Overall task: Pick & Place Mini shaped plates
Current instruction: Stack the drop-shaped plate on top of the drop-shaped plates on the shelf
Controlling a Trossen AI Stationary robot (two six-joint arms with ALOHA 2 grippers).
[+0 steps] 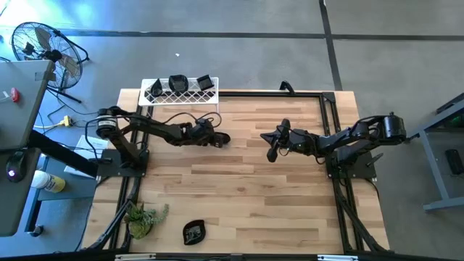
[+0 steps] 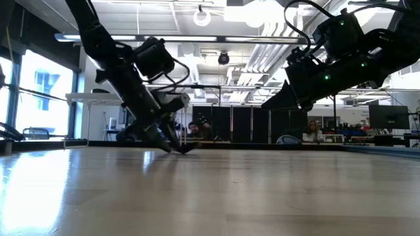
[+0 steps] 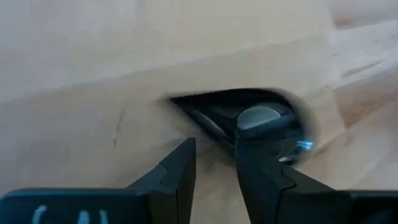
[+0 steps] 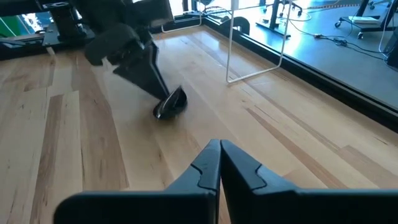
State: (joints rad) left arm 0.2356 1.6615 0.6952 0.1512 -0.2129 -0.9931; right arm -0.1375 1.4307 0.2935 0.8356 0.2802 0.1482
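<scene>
A small glossy black mini shaped plate lies on the wooden table, behind its middle. My left gripper is open at this plate, slanting down from the table's left. In the right wrist view the plate looks tilted, its lower edge on the wood. My right gripper is shut, holds nothing, and hovers right of the middle, pointing at the plate. Three more black plates rest on the white wire rack at the far edge. One plate lies near the front edge. My left gripper straddles the plate's near rim with open jaws. One fingertip reaches over the rim above the plate's hollow, and the other stands outside on the wood. The fingers slant down from the table's left. Whether either finger touches, I cannot tell.
A small green plant sits at the front left corner. A black frame rail runs along the table's far and right sides. Bare wood lies between the two grippers and toward the front edge. People sit at desks in the room beyond.
</scene>
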